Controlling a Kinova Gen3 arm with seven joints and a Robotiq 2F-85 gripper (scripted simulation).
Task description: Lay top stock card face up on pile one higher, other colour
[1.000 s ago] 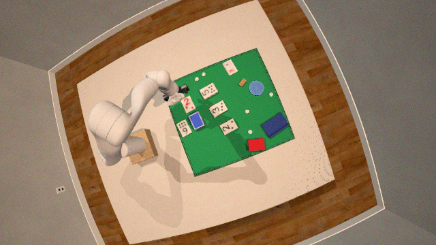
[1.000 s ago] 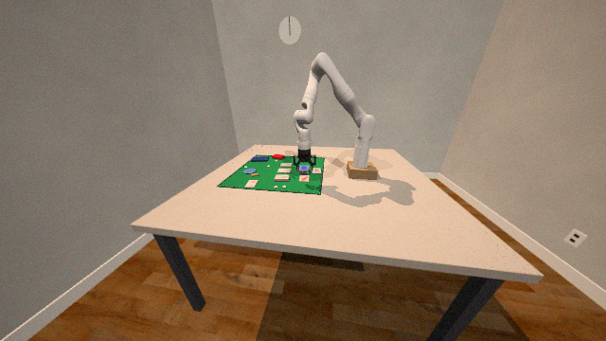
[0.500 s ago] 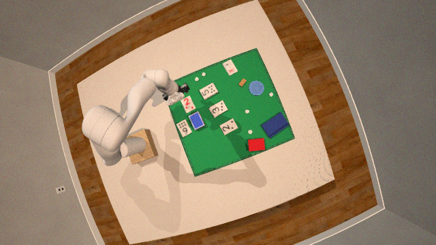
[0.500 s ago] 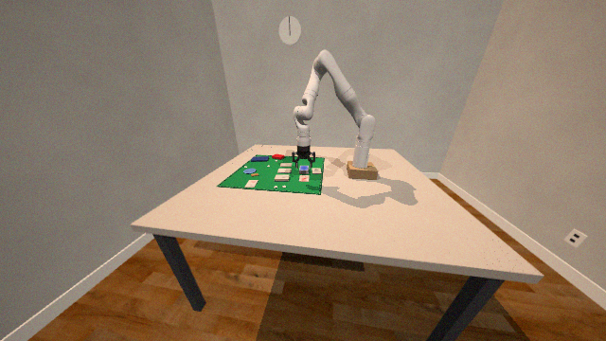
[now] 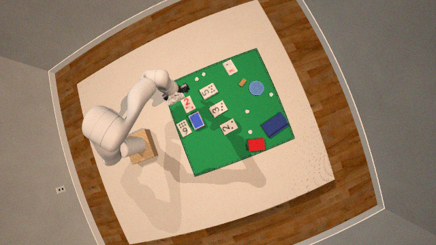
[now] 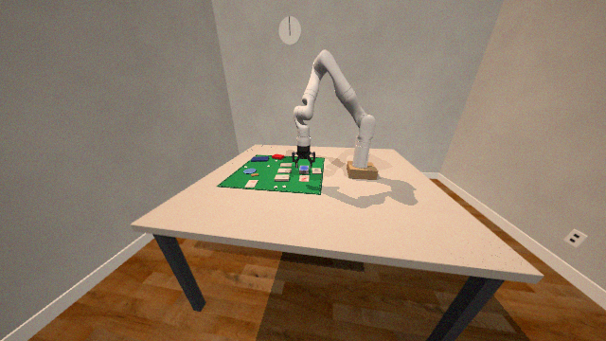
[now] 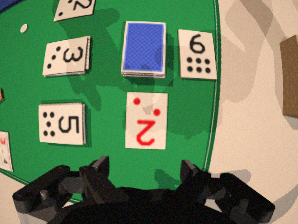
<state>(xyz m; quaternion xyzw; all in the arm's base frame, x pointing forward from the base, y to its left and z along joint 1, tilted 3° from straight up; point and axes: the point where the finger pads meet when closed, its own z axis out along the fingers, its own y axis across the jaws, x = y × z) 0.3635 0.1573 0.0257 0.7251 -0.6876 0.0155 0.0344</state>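
The blue-backed stock (image 5: 196,120) (image 7: 144,47) lies face down on the green mat (image 5: 211,153). A red 2 (image 5: 187,104) (image 7: 145,130) lies face up and flat on the mat beside the stock, apart from it. Three face-up piles stand in a row: a black 5 (image 5: 208,90) (image 7: 62,124), a black 3 (image 5: 218,109) (image 7: 66,57) and a black 2 (image 5: 228,126) (image 7: 75,8). A card with six black pips (image 5: 184,128) (image 7: 197,55) lies on the stock's other side. My gripper (image 7: 145,167) is open and empty, raised above the mat near the red 2.
A face-up card with red marks (image 5: 229,67) lies near the mat's far corner. A small brown block (image 5: 242,82), a blue disc (image 5: 256,88), a dark blue box (image 5: 275,124) and a red block (image 5: 256,144) are farther out. Several small white pieces are scattered on the mat.
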